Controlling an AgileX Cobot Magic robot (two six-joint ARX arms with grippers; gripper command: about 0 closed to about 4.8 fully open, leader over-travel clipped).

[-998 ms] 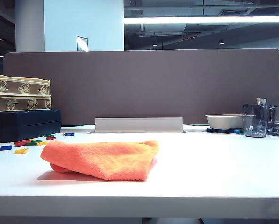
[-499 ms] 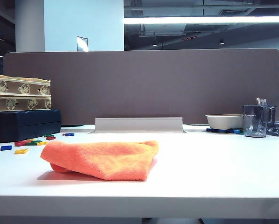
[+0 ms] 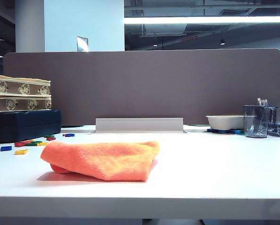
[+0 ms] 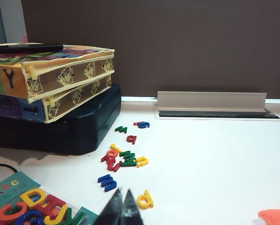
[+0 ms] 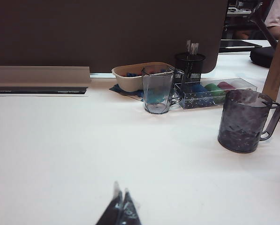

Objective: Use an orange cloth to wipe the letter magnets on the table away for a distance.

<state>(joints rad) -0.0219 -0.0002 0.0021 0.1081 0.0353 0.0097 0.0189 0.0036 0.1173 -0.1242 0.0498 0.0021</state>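
Observation:
The orange cloth (image 3: 102,159) lies bunched near the front middle of the white table (image 3: 210,164); only its corner (image 4: 276,216) shows in the left wrist view. The letter magnets (image 3: 29,143) are scattered to the cloth's left, in front of a dark blue case; in the left wrist view the letter magnets (image 4: 123,158) appear as a small cluster with a blue m and a yellow d nearer me. My left gripper (image 4: 123,193) is shut and empty, held still well above the table. Over bare table, my right gripper (image 5: 121,189) is shut and empty. Neither gripper shows in the exterior view.
A dark blue case (image 4: 60,126) with two stacked printed boxes (image 4: 55,79) stands at the left. A letter board (image 4: 32,206) lies near the left gripper. At the right are a beige bowl (image 5: 135,75), a clear glass (image 5: 157,91), a dark mug (image 5: 245,121) and a pen holder (image 5: 190,63). A brown partition (image 3: 144,84) closes the back.

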